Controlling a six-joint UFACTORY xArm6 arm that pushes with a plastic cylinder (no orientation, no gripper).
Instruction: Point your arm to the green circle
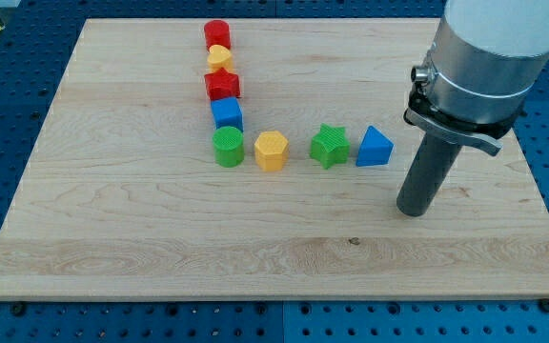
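The green circle [228, 147] stands left of the board's middle. It touches the blue cube [227, 114] above it. A yellow hexagon [271, 151] sits just to its right. My tip [413, 210] rests on the board at the view's right, far right of the green circle and a little lower. The nearest block to my tip is the blue triangle [374, 148], up and to its left.
A green star [330, 145] sits left of the blue triangle. Above the blue cube a column runs upward: a red star [222, 87], a yellow block [219, 59], a red cylinder [217, 34]. The wooden board [112, 238] lies on a blue table.
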